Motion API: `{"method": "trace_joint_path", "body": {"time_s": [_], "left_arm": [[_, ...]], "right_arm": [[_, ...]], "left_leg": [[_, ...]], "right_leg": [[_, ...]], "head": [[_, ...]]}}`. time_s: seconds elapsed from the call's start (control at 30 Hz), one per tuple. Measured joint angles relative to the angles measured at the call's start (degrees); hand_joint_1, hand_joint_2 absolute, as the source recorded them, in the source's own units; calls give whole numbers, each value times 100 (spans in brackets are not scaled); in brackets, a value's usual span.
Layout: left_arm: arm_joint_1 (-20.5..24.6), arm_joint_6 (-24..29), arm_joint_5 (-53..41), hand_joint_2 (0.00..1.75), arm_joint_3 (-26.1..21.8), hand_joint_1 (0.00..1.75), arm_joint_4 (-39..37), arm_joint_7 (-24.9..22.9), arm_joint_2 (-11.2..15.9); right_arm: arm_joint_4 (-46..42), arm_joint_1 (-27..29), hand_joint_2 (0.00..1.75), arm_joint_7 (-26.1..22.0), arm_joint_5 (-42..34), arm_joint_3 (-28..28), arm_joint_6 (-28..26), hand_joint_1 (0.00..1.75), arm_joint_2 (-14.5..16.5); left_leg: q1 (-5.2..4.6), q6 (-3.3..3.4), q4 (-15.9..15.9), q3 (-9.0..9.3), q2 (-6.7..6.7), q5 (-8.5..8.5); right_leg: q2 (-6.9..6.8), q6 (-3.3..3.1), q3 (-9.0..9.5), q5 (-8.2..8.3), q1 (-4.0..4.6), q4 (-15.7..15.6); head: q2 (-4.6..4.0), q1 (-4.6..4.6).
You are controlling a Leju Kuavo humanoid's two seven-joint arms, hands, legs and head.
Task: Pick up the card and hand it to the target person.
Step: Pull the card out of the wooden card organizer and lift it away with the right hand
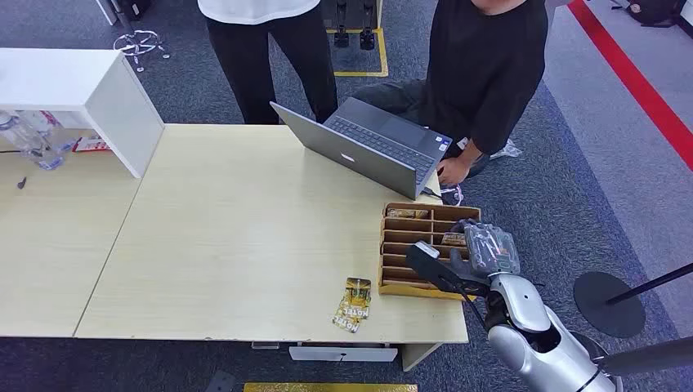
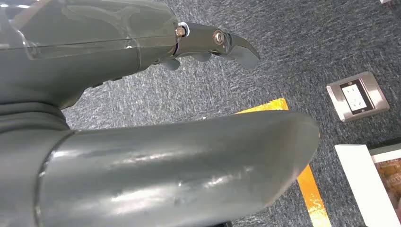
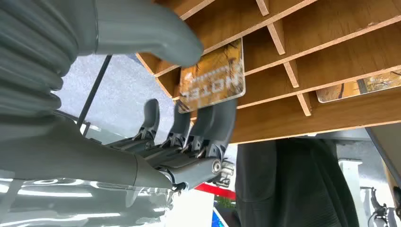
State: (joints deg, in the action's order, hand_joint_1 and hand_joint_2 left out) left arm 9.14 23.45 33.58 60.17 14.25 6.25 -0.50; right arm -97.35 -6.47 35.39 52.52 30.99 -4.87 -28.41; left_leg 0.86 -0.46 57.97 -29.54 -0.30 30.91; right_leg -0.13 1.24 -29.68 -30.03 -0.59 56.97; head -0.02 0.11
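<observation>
A pale wooden table fills the middle of the head view. At its near right corner sits a wooden rack of shallow slots. The right hand rests over the rack's right side. In the right wrist view the thumb and the dark fingers close on a card printed HOTEL, pinching it at one edge while most of it sticks out of its slot.

The step in hand looks like drawing the card out. It would go best pulled straight along the slot, keeping the card flat so it does not catch on the thin dividers, with the pinch kept firm because only the card's edge is held.

Two people stand at the far side: one in black crouching at the far right, hand near an open laptop, and one in dark trousers left of that. Which is the target I cannot tell. The laptop stands just beyond the rack and could block a handover.

Loose cards lie on the table just left of the rack. The left hand hangs over carpet, holding nothing, fingers loosely bent.
</observation>
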Motion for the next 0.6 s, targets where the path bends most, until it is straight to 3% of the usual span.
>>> {"method": "trace_joint_path", "body": {"time_s": [0.6], "left_arm": [[22,0,-5,0,0,0,0,-39,-2]], "right_arm": [[50,-25,175,-20,19,0,-44,120,0]], "left_leg": [[0,0,0,1,0,0]], "right_leg": [[0,0,1,0,0,0]], "head": [[0,0]]}}
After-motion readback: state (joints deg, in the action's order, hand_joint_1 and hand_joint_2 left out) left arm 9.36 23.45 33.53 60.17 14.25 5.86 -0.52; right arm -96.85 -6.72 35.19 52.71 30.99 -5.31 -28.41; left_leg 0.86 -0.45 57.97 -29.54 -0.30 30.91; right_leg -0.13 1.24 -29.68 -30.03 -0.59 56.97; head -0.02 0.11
